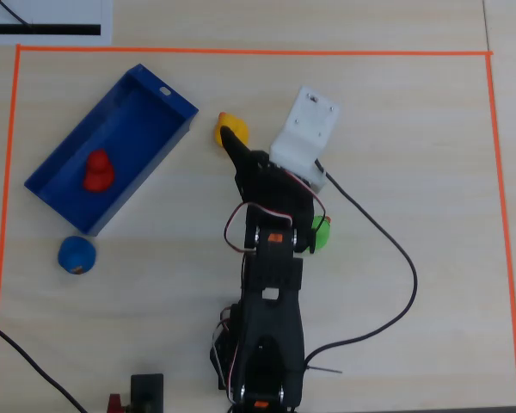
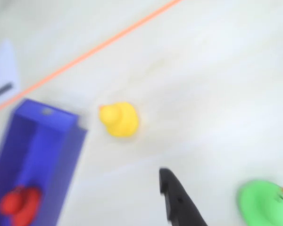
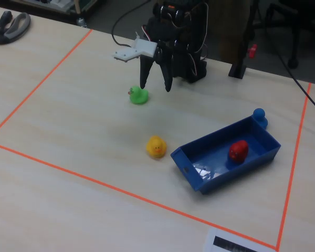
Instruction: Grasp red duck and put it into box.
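From my station I am looking first at the gripper [image 3: 155,87], which is hanging above the surface [image 3: 84,136] with nothing in it; in the fixed view its two dark fingers are standing apart, so it is released and empty. In the wrist view I am seeing only one dark finger [image 2: 179,202] poking in from the bottom edge, blurred.

Just beside the gripper the green duck [image 3: 138,95] is sitting on the surface; in the overhead view it is peeking out from under the arm's right side [image 1: 321,232]. Farther out the yellow duck [image 1: 230,130] is resting near the finger tip in the overhead view, just beside the short wall of the box that carries a small white mark. In the fixed view that duck [image 3: 156,147] is lying between the gripper and the box, apart from both.

Beyond it the blue box [image 1: 159,93] is lying at an angle, and the red duck [image 1: 97,170] is sitting inside it, toward the end away from the marked wall. The wrist view is showing the same, with the red duck [image 2: 20,203] low in the box [image 2: 63,155].

Outside the box, near its far corner, a small blue toy [image 1: 76,254] is resting on the surface. An orange tape line [image 1: 241,52] is framing the work area.
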